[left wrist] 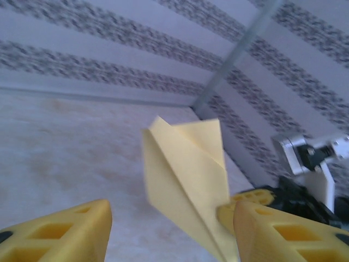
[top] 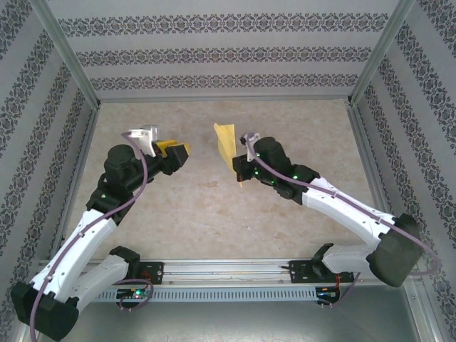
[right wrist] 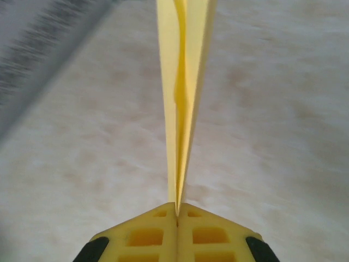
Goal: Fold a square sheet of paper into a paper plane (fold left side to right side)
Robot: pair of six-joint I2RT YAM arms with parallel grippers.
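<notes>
Over the pale marbled table (top: 206, 214), fenced on three sides by striped patterned walls (top: 214, 53), both arms reach toward the middle. On the right side the right arm (top: 342, 206) ends in the right gripper (top: 240, 171). Its jaws are clamped flat together on the paper plane (top: 226, 144) near the narrow end. It holds the plane on edge, off the table, with the wide end pointing up and away. The left arm (top: 92, 228) has the left gripper (top: 182, 151) near the plane but a little apart on its left, jaws parted, with nothing between them and touching nothing. From the right wrist, the two yellow fingers (right wrist: 144, 237) meet with no gap, and the paper plane (right wrist: 182, 82) rises from their seam as a thin edge-on strip, its layers slightly bowed. From the left wrist the broad face of the paper plane (left wrist: 185, 174) shows instead, a pointed dart with a centre crease. It is framed between that gripper's spread fingers (left wrist: 71, 234), with a metal frame post (left wrist: 234, 60) at the wall corner behind.
</notes>
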